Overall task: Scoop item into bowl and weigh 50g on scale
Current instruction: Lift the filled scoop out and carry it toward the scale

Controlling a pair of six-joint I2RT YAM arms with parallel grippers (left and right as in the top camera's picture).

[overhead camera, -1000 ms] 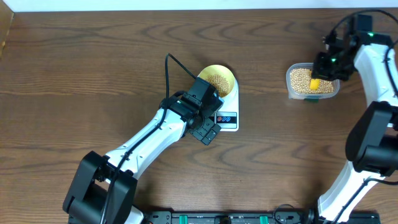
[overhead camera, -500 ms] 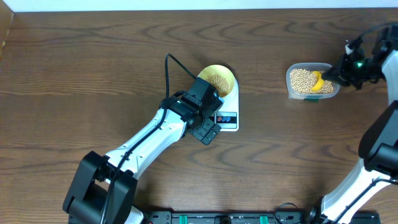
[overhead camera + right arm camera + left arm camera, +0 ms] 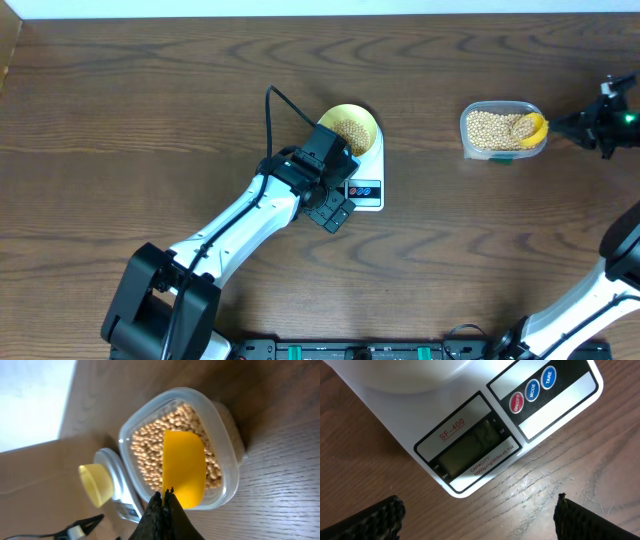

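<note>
The left end effector hovers spread wide over the scale, where the bowl holds some beans. At the counter's right, the right end effector pinches the yellow scoop, which lies on more beans in the clear tub.

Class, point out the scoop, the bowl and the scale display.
scoop (image 3: 184, 467), right wrist view, middle of yellow body.
bowl (image 3: 366, 113), overhead view, bare upper rim.
scale display (image 3: 470, 452), left wrist view, screen middle.
</note>
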